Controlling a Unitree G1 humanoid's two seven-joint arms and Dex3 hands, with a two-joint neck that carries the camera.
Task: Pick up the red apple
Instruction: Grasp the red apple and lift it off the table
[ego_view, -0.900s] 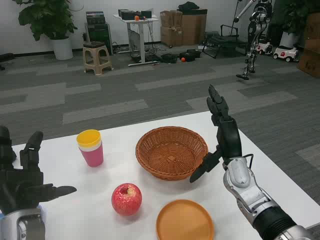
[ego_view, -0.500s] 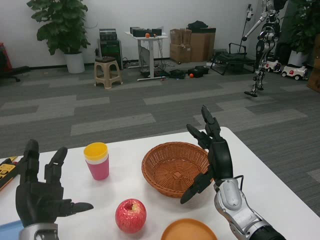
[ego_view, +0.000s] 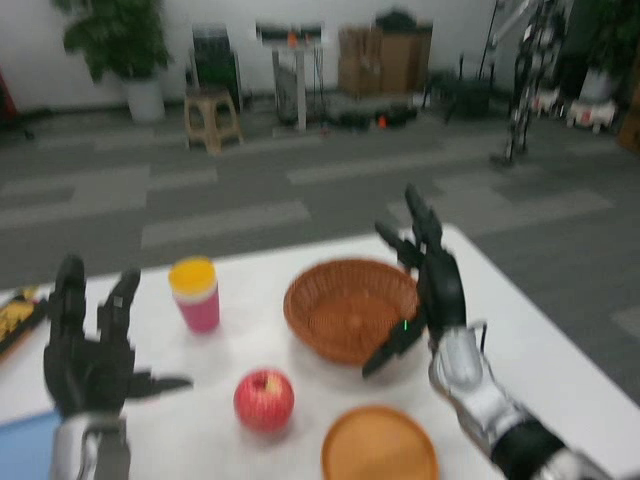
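Observation:
The red apple (ego_view: 264, 399) lies on the white table (ego_view: 560, 340), between both hands and touched by neither. My left hand (ego_view: 92, 345) is raised at the left, fingers spread, holding nothing. My right hand (ego_view: 425, 285) stands upright at the right rim of the wicker basket, fingers apart and empty. The picture is blurred.
A brown wicker basket (ego_view: 349, 307) sits behind and to the right of the apple. A pink cup with a yellow top (ego_view: 196, 292) stands at the back left. An orange plate (ego_view: 379, 444) lies at the front right. A blue object (ego_view: 25, 445) and a yellow-black item (ego_view: 18, 318) are at the far left.
The camera has tipped, so the whole scene has shifted in the picture and blurred. Both hands keep their spread pose; the left one sits higher in the picture. The apple has not been touched.

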